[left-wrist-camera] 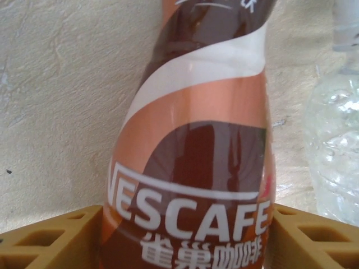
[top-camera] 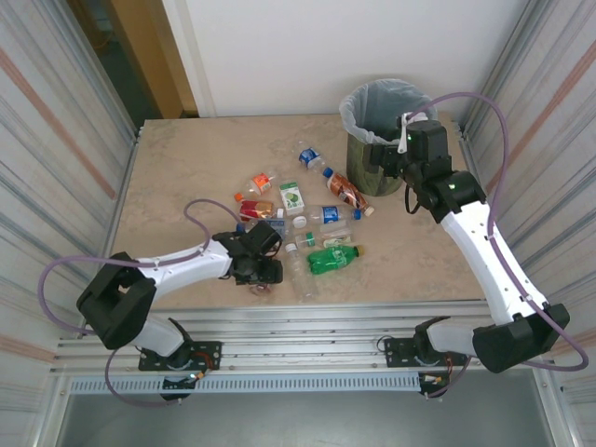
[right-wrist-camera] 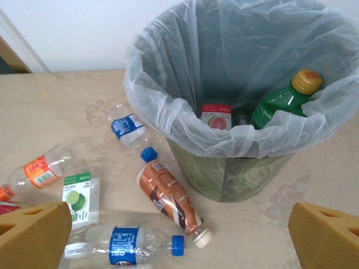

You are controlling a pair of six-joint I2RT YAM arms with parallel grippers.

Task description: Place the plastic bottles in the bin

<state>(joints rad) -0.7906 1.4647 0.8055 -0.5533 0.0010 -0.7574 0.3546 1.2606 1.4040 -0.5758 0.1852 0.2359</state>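
**Coffee bottle about to be pinched on the table, bin partly filled**

A brown coffee bottle (left-wrist-camera: 190, 168) lies on the table (top-camera: 186, 158) near its front edge, between the fingers (left-wrist-camera: 50, 241) of the left gripper (top-camera: 263, 272). Both fingers are closing on its sides, but the jaws are not yet pinching it. A clear crushed bottle (left-wrist-camera: 336, 140) lies just to its right.

More bottles are scattered over the middle of the table:
- a green bottle (top-camera: 332, 258) near the left gripper
- an orange-label bottle (right-wrist-camera: 39, 171)
- a lime-label bottle (right-wrist-camera: 76, 199)
- a blue-label bottle (right-wrist-camera: 126, 244)
- a second brown bottle (right-wrist-camera: 168, 196) with a white cap, just beside the foot of the bin (right-wrist-camera: 224, 179)

The bin stands at the far right of the table, with a clear bag (right-wrist-camera: 162, 84) folded over its rim. Inside it lie a yellow-capped bottle (right-wrist-camera: 283, 106), green in colour, and a red-label bottle (right-wrist-camera: 216, 117).

The right gripper (right-wrist-camera: 180, 213) hovers just beside the bin on its near side, its jaws spread wide with nothing between them.
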